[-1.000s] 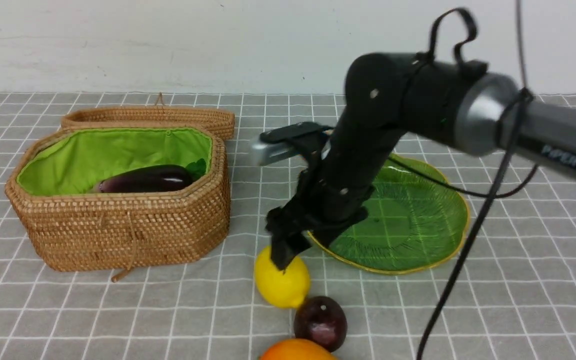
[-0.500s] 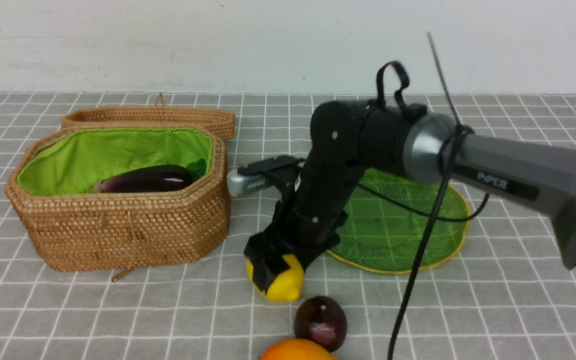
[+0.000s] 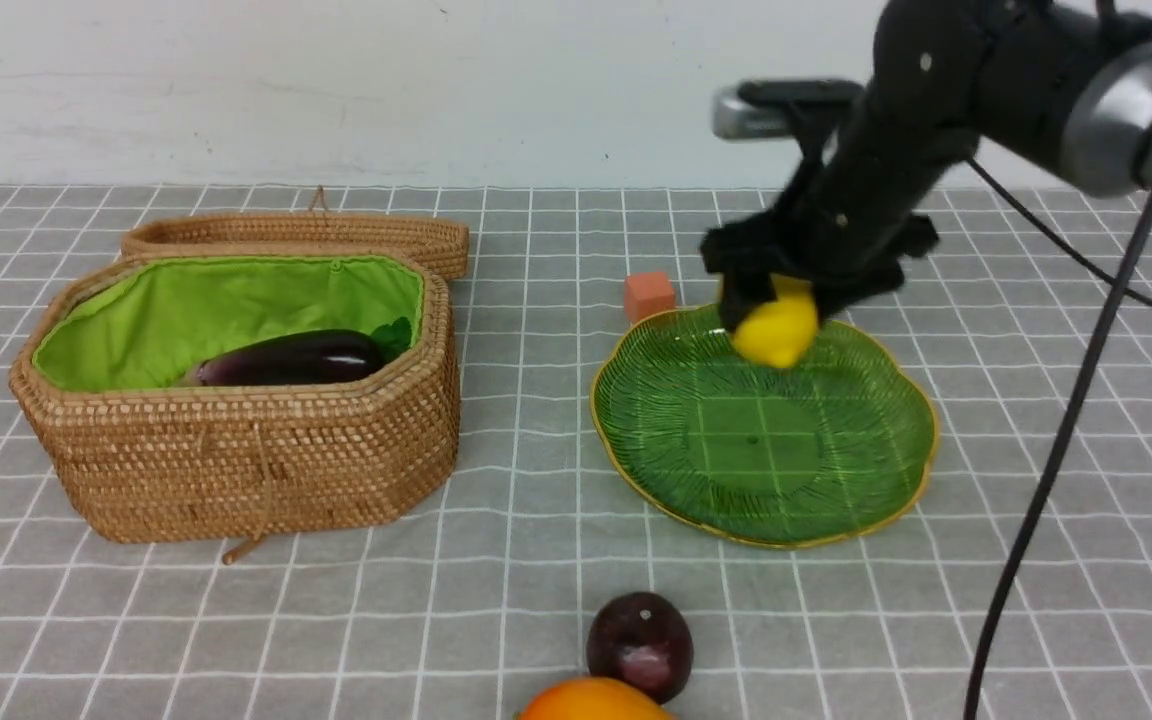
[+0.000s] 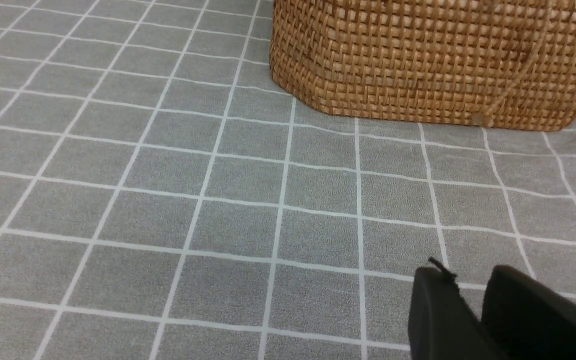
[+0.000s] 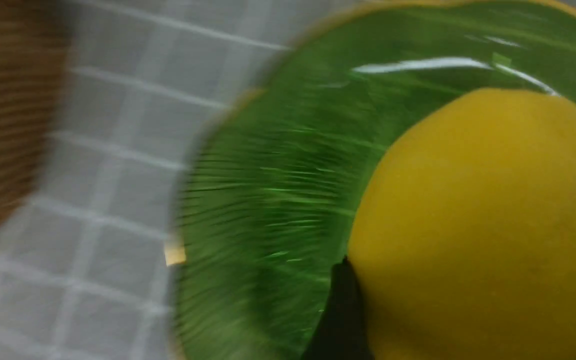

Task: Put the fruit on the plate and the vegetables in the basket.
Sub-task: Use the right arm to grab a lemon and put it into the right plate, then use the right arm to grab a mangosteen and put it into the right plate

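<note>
My right gripper is shut on the yellow lemon and holds it in the air over the back part of the green glass plate. In the right wrist view the lemon fills the space beside one dark finger, with the plate beneath. The maroon plum and the orange mango lie at the front edge. The eggplant lies inside the basket, with a dark green leaf beside it. My left gripper hovers low over the cloth near the basket, slightly open and empty.
The basket's woven lid lies behind the basket. A small orange cube sits just behind the plate's left rim. The right arm's black cable hangs down across the right side of the table.
My right gripper closed on the lemon at the front of the table, lifted it and carried it back and to the right, over the plate. The orange cube is now uncovered.
</note>
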Action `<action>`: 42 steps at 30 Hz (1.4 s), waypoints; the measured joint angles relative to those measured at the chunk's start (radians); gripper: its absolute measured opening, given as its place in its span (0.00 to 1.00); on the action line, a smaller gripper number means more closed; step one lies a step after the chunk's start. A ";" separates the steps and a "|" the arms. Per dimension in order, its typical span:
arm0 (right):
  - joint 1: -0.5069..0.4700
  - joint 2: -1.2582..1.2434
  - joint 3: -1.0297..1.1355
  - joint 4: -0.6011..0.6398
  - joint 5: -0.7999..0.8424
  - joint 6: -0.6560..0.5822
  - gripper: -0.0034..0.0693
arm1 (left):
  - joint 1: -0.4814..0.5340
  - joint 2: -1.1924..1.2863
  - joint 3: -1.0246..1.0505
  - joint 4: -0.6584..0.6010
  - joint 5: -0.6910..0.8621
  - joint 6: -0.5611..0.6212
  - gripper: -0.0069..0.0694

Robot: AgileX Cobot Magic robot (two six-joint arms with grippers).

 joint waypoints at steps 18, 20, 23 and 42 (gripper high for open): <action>0.049 -0.099 0.037 0.004 0.103 0.077 0.92 | 0.000 0.000 0.000 0.000 0.000 0.000 0.28; 0.105 -0.173 0.088 0.002 0.097 0.110 0.91 | 0.000 0.000 0.000 0.000 0.000 0.000 0.29; 0.185 -0.238 0.187 -0.006 0.074 0.146 0.90 | 0.000 0.000 0.000 0.000 0.000 0.000 0.29; 0.360 -0.166 0.487 0.050 -0.113 0.333 0.87 | 0.000 0.000 0.000 0.000 0.000 0.000 0.31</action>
